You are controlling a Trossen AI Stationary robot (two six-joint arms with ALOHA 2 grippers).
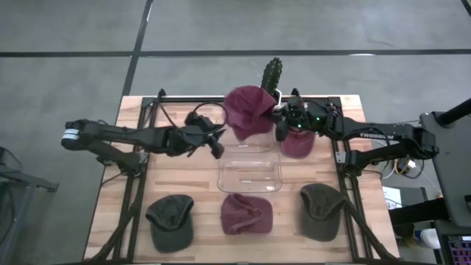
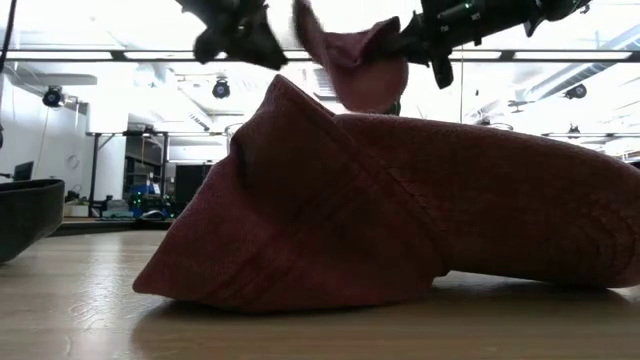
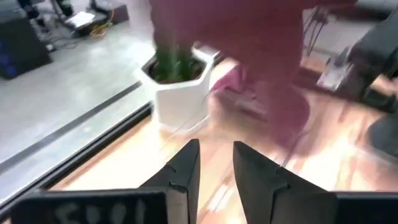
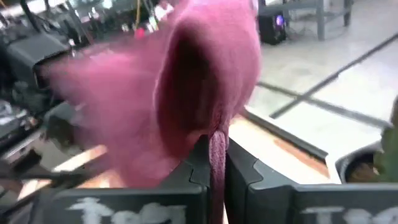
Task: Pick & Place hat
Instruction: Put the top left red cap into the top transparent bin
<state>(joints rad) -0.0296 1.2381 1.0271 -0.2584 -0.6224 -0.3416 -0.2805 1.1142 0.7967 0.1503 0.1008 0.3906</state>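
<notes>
Above frame centre, maroon hat (image 1: 249, 110) aloft, clamped in right end effector (image 1: 280, 118); left end effector (image 1: 218, 145) beside it, fingers apart. Pick done, placing into clear bin (image 1: 250, 174) pending.

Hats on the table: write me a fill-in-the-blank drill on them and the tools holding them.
1. The lifted maroon hat is pinched by the ____ tool.
2. The left tool has its fingers ____ and holds nothing.
3. The near row has two dark green hats with a ____ hat between them.
4. The clear container holds ____ hats.

Answers: right; open; maroon; no
</notes>
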